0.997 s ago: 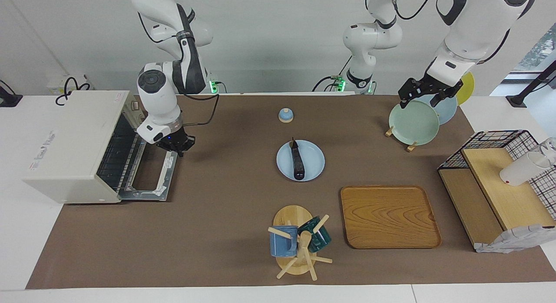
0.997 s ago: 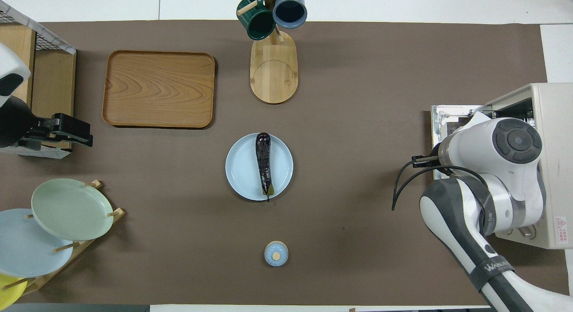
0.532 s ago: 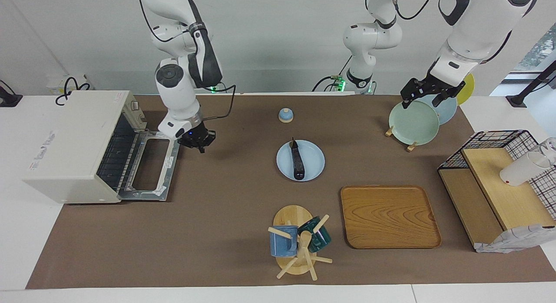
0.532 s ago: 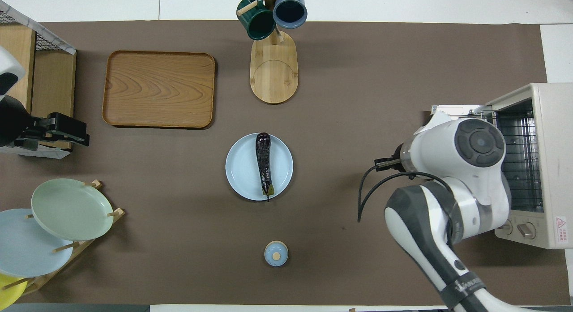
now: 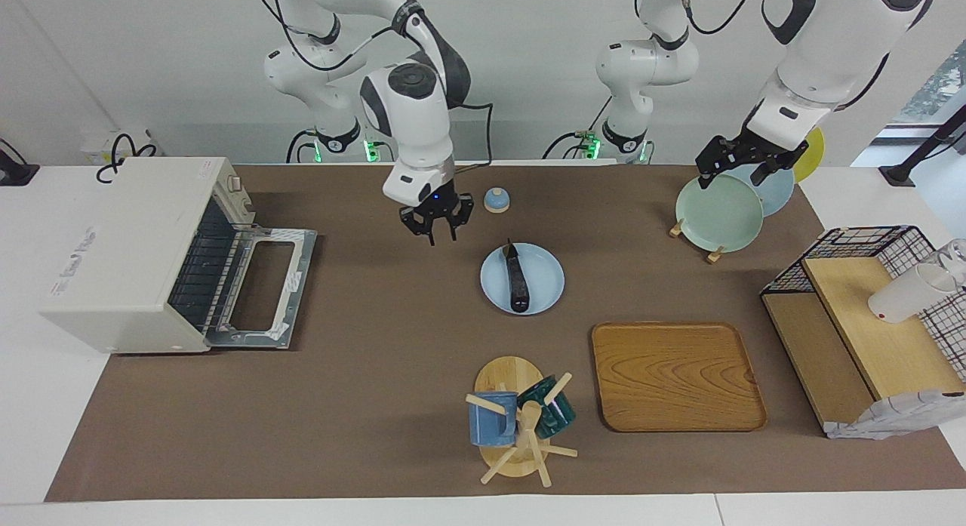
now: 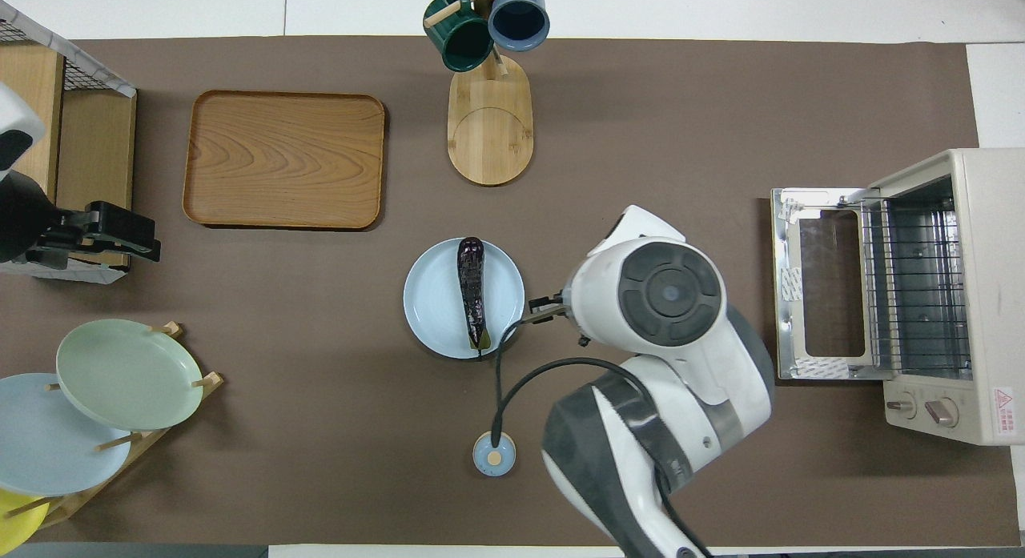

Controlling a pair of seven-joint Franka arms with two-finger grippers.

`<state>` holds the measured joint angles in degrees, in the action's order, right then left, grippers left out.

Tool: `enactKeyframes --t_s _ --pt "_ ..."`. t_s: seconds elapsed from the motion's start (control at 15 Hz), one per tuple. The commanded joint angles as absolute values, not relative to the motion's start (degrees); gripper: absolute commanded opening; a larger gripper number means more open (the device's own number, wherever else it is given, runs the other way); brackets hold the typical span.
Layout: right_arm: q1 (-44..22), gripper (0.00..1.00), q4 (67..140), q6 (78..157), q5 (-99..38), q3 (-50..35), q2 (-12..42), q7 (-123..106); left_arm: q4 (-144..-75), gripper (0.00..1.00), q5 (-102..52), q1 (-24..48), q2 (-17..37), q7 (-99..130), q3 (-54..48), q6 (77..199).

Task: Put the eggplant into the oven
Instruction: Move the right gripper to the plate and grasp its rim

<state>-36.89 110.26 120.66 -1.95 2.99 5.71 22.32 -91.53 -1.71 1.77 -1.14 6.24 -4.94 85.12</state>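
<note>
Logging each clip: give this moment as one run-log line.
oven: door open | eggplant: on plate | right gripper: open, near plate | left gripper: open, waiting

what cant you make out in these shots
- right hand: overhead view, hidden under its own arm
- oven inside: both views, mostly covered by its top
- yellow plate: facing view, mostly covered by the left arm; overhead view, cut off by the corner

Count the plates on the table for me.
4: light blue plate under the eggplant; green, blue and yellow plates in the rack at the left arm's end.
</note>
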Motion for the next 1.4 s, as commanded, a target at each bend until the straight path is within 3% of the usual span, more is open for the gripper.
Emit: enactKeyframes --t_s 0.0,0.2,0.47,0.6,1.06,1.33 --pt "-40.51 0.48 97.85 115.23 -2.20 3.25 13.87 30.03 -91.93 1.00 -2.11 0.79 -1.49 5.45 -5.27 85.52" --pt "-43.85 0.49 92.22 114.70 -1.24 3.25 18.00 35.31 -91.93 1.00 -2.11 0.88 -1.49 5.45 -5.27 85.52" --pt "-48.60 0.53 82.45 115.92 1.40 3.25 28.55 45.34 -91.93 1.00 -2.11 0.79 -1.49 5.54 -5.27 85.52" --pt "-48.87 0.57 82.18 119.51 1.49 3.25 29.61 45.88 -91.93 1.00 -2.11 0.79 -1.49 5.45 -5.27 85.52" --pt "-50.27 0.57 84.64 131.65 1.49 3.25 34.35 46.14 -91.93 1.00 -2.11 0.79 -1.49 5.54 -5.27 85.52" --pt "-51.86 0.45 85.25 132.80 5.18 3.25 36.47 46.32 -91.93 1.00 -2.11 0.79 -1.49 5.54 -5.27 85.52"
